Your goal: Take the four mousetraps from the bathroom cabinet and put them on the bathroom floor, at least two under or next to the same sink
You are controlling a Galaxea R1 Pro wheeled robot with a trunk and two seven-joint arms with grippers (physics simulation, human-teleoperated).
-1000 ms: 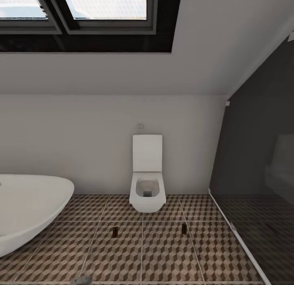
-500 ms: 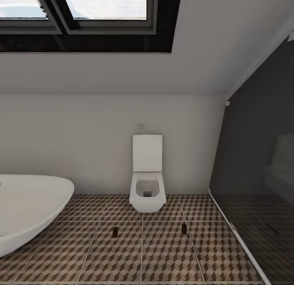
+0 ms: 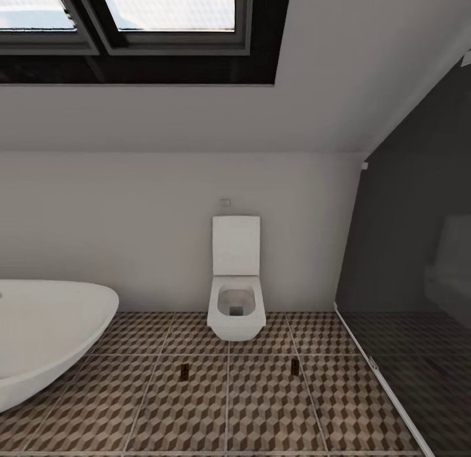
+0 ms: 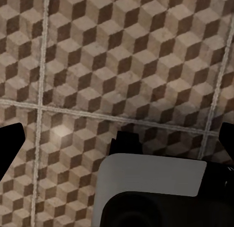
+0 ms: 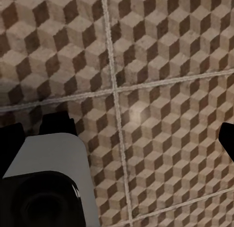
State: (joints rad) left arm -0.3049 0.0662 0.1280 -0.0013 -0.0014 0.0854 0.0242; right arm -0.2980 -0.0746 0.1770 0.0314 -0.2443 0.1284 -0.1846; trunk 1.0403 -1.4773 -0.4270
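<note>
Two mousetraps [image 3: 184, 372] lie flat on the bathroom floor [image 3: 261, 411], well apart from each other, in front of the toilet [image 3: 236, 293]; the second one [image 3: 295, 366] sits nearer the dark glass shower screen [image 3: 418, 326]. The bathtub [image 3: 46, 339] curves in beside them. Each trap looks like a light, stiff little board with thin wire on top, so I would judge it best pinched across the long wooden edges, keeping clear of the wire (which may snag or bend). The left wrist view looks down on cube-patterned tile and grout, with the left claw [image 4: 117, 144] spread wide and holding nothing; the right wrist view shows much the same floor under the right claw [image 5: 122, 139], also spread wide and empty. The head view alone gives the traps and the room's layout.
</note>
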